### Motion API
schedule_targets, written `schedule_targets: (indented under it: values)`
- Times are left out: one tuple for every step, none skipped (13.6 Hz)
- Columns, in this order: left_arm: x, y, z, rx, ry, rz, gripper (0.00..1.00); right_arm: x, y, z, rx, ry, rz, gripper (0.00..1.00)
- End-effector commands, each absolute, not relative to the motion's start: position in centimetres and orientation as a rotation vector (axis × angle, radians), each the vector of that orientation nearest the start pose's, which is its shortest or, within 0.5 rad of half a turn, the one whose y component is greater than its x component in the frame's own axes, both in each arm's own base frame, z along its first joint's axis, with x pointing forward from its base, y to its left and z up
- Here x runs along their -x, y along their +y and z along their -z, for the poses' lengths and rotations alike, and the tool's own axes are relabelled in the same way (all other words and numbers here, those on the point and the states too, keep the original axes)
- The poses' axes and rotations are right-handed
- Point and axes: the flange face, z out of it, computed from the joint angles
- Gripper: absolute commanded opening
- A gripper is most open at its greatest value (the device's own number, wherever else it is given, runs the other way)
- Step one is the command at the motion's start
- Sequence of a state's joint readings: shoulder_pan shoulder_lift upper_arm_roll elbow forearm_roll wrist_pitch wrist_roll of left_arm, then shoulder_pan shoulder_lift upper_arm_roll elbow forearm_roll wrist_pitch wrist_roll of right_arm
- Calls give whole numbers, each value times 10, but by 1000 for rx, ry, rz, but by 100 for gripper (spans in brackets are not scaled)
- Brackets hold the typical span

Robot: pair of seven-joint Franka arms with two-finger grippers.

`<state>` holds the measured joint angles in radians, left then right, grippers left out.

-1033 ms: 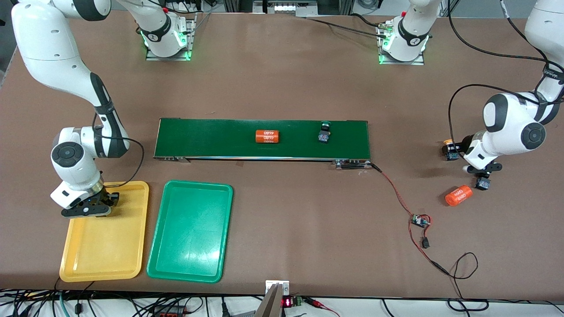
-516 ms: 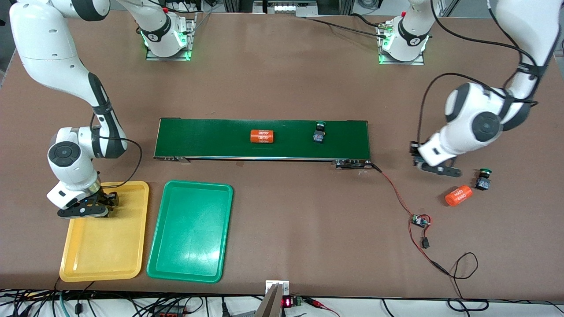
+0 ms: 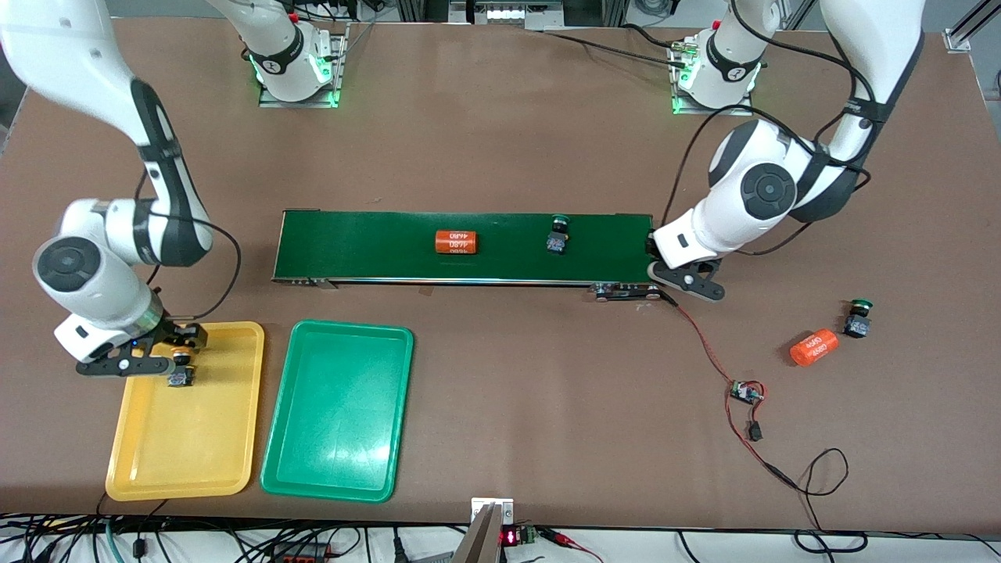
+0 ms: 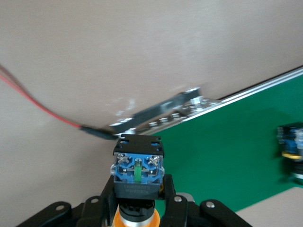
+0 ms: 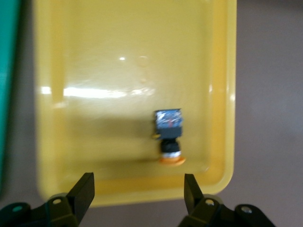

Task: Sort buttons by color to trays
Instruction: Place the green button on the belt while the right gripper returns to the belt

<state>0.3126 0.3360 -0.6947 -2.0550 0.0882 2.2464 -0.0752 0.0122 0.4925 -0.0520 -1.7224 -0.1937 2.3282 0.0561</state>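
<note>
Front view: left gripper [image 3: 679, 275] clamps a yellow button [image 4: 137, 172] beside the conveyor belt [image 3: 375, 246]; right gripper [image 3: 129, 361] gapes.

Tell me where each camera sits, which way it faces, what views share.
Front view: high across the table, facing the arms' bases; shows belt, green tray, both arms.
Left wrist view: on the left arm, looking down at the belt's end; left gripper shows, shut on the held button.
Right wrist view: on the right arm, looking down into the yellow tray at the tray button; open right gripper shows.
Shared: front and left wrist show the belt's green button; front and right wrist, the yellow tray.
</note>
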Motion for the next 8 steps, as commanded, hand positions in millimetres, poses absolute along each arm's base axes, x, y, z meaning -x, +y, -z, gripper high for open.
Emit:
schedule_targets:
  values:
    - [-542, -217, -296, 3261, 480, -222, 0, -655, -2, -351, 3218, -9, 105, 100]
    - [-539, -221, -292, 3265, 451, -243, 0, -651, 10, -361, 3191, 4, 75, 100]
    - [-532, -235, -288, 3261, 448, -264, 0, -645, 19, -372, 3172, 21, 35, 100]
    - [-525, -241, -281, 3259, 421, -291, 0, -639, 26, -380, 3161, 46, -2, 100]
    - [-520, -249, -278, 3256, 403, -306, 0, -633, 34, -391, 3151, 67, -25, 100]
    - [-515, -256, -274, 3253, 403, -323, 0, -627, 41, -399, 3148, 72, -51, 100]
    - [-512, -255, -269, 3250, 387, -345, 1, -621, 50, -407, 3136, 65, -67, 100]
    - [-508, -255, -264, 3245, 384, -364, 3, -614, 56, -410, 3128, 63, -95, 100]
